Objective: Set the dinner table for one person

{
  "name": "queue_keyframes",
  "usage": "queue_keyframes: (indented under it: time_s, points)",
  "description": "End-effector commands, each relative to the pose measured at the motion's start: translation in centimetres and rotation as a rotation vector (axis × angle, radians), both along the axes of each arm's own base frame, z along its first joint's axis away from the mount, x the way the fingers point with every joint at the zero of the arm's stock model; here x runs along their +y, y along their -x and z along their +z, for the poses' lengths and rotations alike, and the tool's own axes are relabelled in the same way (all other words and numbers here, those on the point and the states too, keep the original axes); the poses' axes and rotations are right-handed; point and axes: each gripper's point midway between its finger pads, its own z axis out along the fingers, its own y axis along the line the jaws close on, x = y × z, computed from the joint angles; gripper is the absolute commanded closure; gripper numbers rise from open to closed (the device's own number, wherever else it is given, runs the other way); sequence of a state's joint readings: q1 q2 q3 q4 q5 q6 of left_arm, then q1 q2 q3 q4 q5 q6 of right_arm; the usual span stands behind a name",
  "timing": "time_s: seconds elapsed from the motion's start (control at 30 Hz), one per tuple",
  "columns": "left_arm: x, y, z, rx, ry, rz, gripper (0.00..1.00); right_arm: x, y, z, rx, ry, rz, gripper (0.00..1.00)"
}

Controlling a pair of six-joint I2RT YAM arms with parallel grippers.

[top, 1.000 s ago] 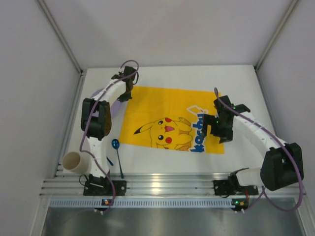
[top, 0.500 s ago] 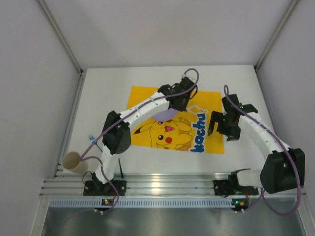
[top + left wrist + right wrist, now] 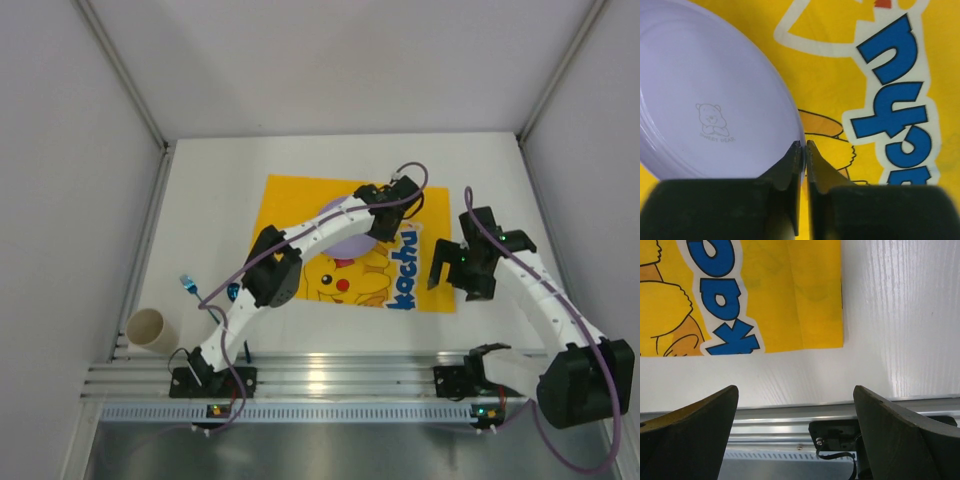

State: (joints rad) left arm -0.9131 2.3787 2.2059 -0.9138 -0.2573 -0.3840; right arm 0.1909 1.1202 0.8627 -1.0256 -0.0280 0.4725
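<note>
My left gripper (image 3: 380,226) is shut on the rim of a lavender plate (image 3: 350,246) and holds it over the middle of the yellow Pikachu mat (image 3: 290,205) on the white dinner table (image 3: 200,220). In the left wrist view the fingertips (image 3: 798,150) pinch the right rim of the plate (image 3: 715,90), which carries a small bear print. I cannot tell whether the plate rests on the mat. My right gripper (image 3: 447,263) is open and empty by the mat's near right corner; in its wrist view (image 3: 796,405) that corner of the mat (image 3: 815,315) lies on the table (image 3: 900,315).
A beige cup (image 3: 148,330) stands at the near left corner. A blue spoon (image 3: 232,292) shows partly behind the left arm, with a light-blue utensil (image 3: 187,283) to its left. A metal rail (image 3: 330,375) runs along the near edge.
My left arm has swung from the table's far left to the right, bringing the lavender plate over the mat. My right gripper has shifted slightly right, at the mat's right edge.
</note>
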Motion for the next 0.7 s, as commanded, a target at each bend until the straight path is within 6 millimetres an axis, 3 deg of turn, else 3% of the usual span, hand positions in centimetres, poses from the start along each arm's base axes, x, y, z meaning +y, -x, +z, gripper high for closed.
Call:
queue_keyframes:
  time_s: [0.0,0.03,0.07,0.1,0.13,0.27,0.3,0.37,0.4,0.43,0.5,0.53,0.6,0.67]
  points:
    - [1.7,0.4,0.9,-0.005,-0.046,0.039,0.89,-0.2,0.1,0.5,-0.018,-0.011,-0.004,0.0]
    - [1.7,0.5,1.2,-0.007,-0.039,0.046,0.61,-0.1,0.1,0.6,-0.018,-0.011,0.001,0.0]
    - [1.8,0.6,1.5,-0.014,-0.037,0.05,0.46,-0.1,0.1,0.4,-0.012,-0.011,0.003,0.0]
    - [2.2,0.8,2.4,-0.023,-0.029,0.055,0.15,-0.1,0.1,0.3,-0.004,-0.011,0.001,0.0]
    - [2.4,0.8,3.0,-0.032,-0.024,0.061,0.03,-0.1,0.1,0.2,-0.004,-0.011,0.004,0.0]
    - [5.2,0.4,6.4,-0.106,-0.048,0.13,0.02,0.0,0.0,0.0,0.004,-0.012,0.007,0.0]
    - [7.0,0.8,7.2,-0.116,-0.061,0.153,0.02,0.0,-0.1,0.0,0.006,-0.014,0.004,0.0]
    - [10.2,-0.9,7.5,-0.107,-0.008,0.245,0.02,0.0,-0.1,0.0,0.007,-0.013,0.006,0.0]
    - [12.8,-0.4,6.8,-0.08,-0.001,0.284,0.02,0.1,-0.2,0.0,0.005,-0.02,0.006,0.0]
    - [14.9,-2.6,6.7,-0.079,0.073,0.346,0.02,0.2,-0.2,0.0,0.006,-0.022,0.008,0.0]
    - [18.7,-2.9,5.0,-0.04,0.089,0.406,0.02,0.5,-0.5,0.1,0.002,-0.039,0.013,0.0]
    - [20.4,-4.7,4.7,-0.041,0.156,0.448,0.02,0.6,-0.6,0.2,-0.001,-0.046,0.018,0.0]
    - [23.0,-5.8,2.5,0.001,0.19,0.494,0.02,1.1,-0.8,0.3,0.0,-0.071,0.034,0.0]
    - [22.9,-7.0,0.3,0.039,0.208,0.482,0.02,1.4,-1.0,0.6,-0.008,-0.084,0.041,0.0]
